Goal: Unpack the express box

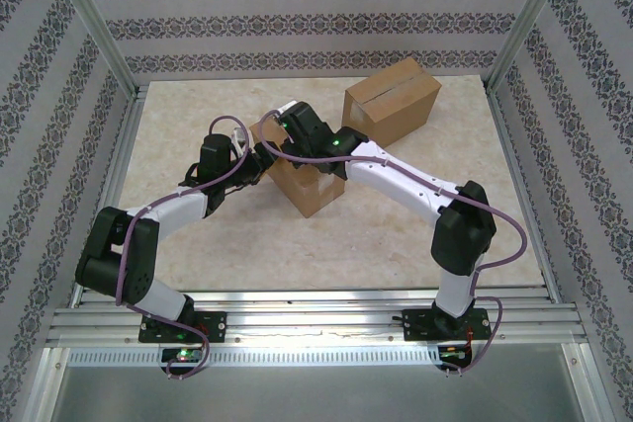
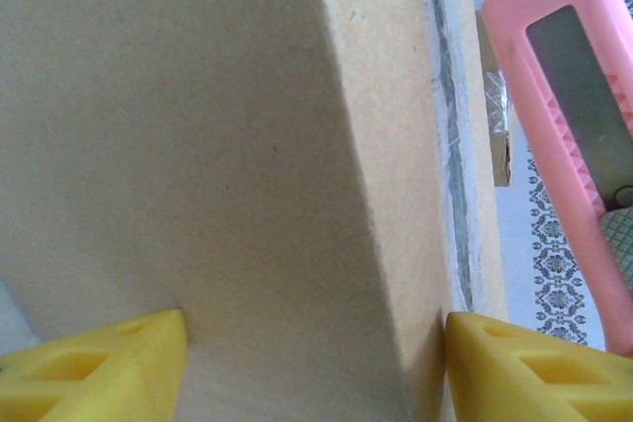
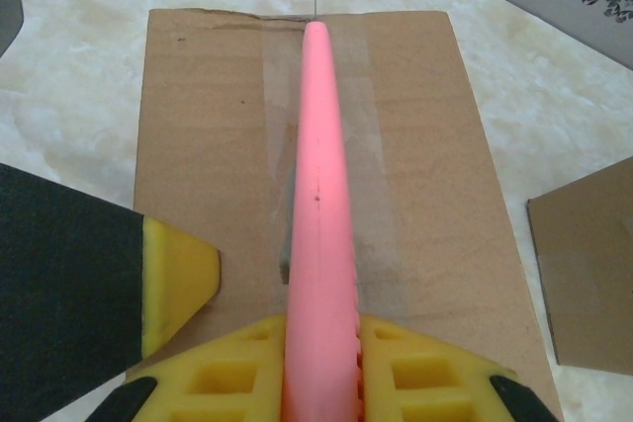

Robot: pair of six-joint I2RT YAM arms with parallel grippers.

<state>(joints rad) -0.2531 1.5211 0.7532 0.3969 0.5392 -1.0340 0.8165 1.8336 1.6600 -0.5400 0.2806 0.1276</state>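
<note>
Right gripper (image 3: pixel 321 382): both yellow fingers (image 3: pixel 425 382) clenched on the handle of a pink utility knife (image 3: pixel 318 145). The handle runs forward from the jaws, lying along the clear tape seam (image 3: pixel 376 145) on top of the express box (image 3: pixel 435 126). The nose of the knife sits at the far end of that seam. A thin dark line shows beyond the nose, possibly the blade; too fine to confirm. The alignment suits a cut straight down the tape between the top flaps.

Left gripper (image 2: pixel 312 368): pads (image 2: pixel 99 363) partly open at an edge of the box, cardboard between them. Judged a bracing grip, so the box does not slide or turn under the knife's drag. One of its yellow fingers also shows at the box's left side in the right wrist view.

Express box: near the middle of the table (image 1: pixel 396 234), slightly toward the left edge, flaps closed, tape looking mostly intact.

A second box (image 1: pixel 391 101) stands toward the far right corner, apart from the first and untouched.

Judgement: opening step in hand, nothing unpacked yet. Risk: blade wandering off the seam, or the box shifting despite the clamp.
</note>
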